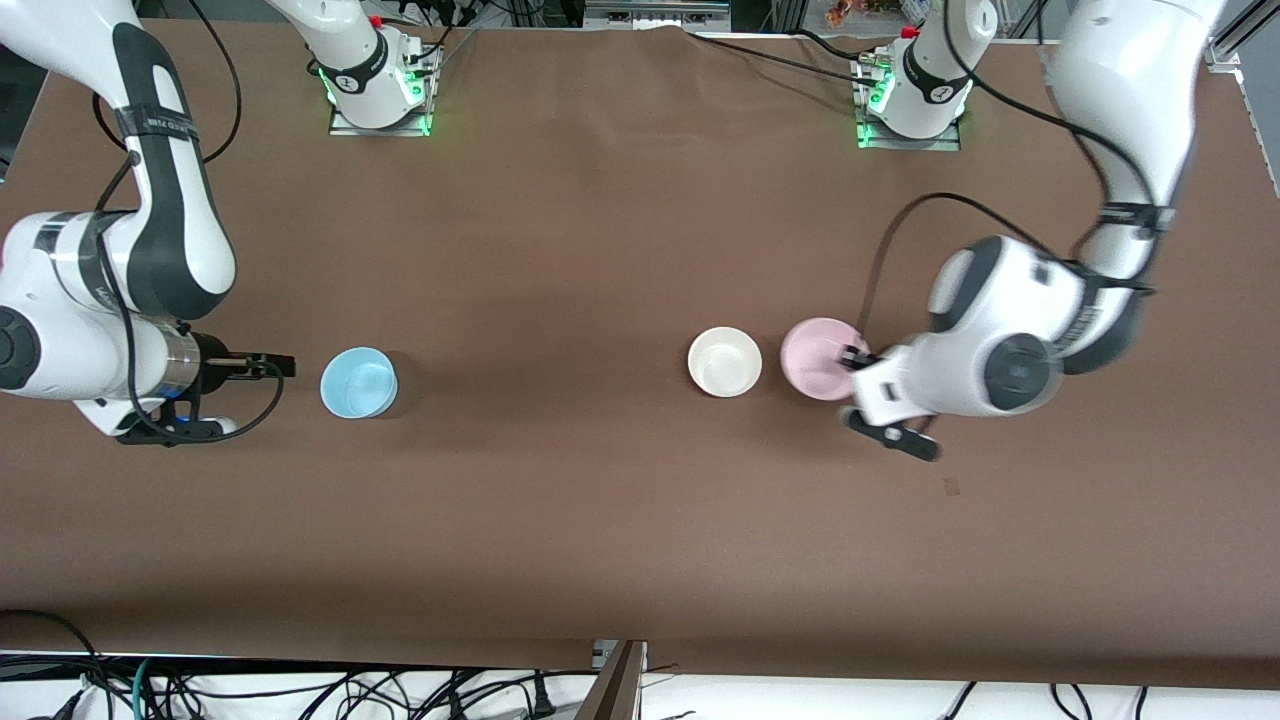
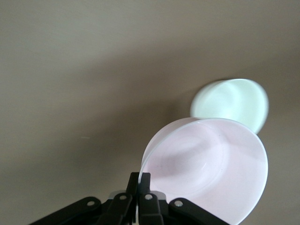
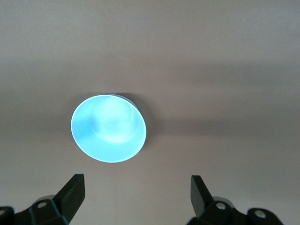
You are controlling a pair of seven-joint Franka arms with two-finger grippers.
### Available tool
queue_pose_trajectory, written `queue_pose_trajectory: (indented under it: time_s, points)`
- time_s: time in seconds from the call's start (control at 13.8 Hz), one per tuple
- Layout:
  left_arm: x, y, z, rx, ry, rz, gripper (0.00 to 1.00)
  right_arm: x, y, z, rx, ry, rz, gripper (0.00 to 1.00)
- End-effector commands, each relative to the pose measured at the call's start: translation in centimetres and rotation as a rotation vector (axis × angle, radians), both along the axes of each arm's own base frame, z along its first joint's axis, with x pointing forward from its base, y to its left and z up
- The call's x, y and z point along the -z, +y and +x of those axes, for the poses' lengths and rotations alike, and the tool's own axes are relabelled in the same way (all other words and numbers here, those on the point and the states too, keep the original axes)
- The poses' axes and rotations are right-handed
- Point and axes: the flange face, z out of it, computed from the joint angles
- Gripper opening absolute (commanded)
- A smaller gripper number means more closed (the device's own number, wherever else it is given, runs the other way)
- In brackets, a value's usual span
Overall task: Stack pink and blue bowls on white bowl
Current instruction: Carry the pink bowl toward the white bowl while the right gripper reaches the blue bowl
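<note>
The pale pink bowl (image 1: 818, 357) is in the air beside the white bowl (image 1: 724, 361), toward the left arm's end of the table. My left gripper (image 1: 856, 357) is shut on the pink bowl's rim. In the left wrist view my gripper (image 2: 140, 180) pinches the rim of the pink bowl (image 2: 211, 171), which looks tilted, with the white bowl (image 2: 232, 104) close by it. The light blue bowl (image 1: 358, 382) stands upright toward the right arm's end. My right gripper (image 1: 283, 367) is open and empty, up in the air beside the blue bowl. The right wrist view shows my open gripper (image 3: 136, 180) short of the blue bowl (image 3: 108, 127).
The brown table (image 1: 560, 250) carries only the white and blue bowls. The two arm bases (image 1: 375, 85) stand along its edge farthest from the front camera. Cables hang below the table's nearest edge (image 1: 620, 655).
</note>
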Motion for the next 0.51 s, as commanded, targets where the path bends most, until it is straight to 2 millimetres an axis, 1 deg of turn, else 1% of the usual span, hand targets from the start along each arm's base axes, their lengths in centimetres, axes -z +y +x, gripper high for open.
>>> queue_pose_trajectory:
  time_s: [0.0,0.15,0.29,0.44]
  points:
    - [2.4,-5.0,-1.8,-0.059,0.07,-0.005,0.0,1.4,-1.1,-1.2,0.045,-0.009,0.018,1.0]
    - [2.9,-5.5,-1.3,-0.072,0.023,-0.025,0.0,2.7,-1.6,-1.6,0.054,-0.027,0.014,1.0]
    - [4.0,-6.2,-1.6,-0.06,0.019,-0.022,0.0,4.3,-1.8,-2.1,0.059,-0.036,0.012,1.0]
    - [4.6,-6.5,-1.4,-0.067,0.002,-0.034,0.0,5.8,-1.9,-2.6,0.066,-0.058,0.009,1.0]
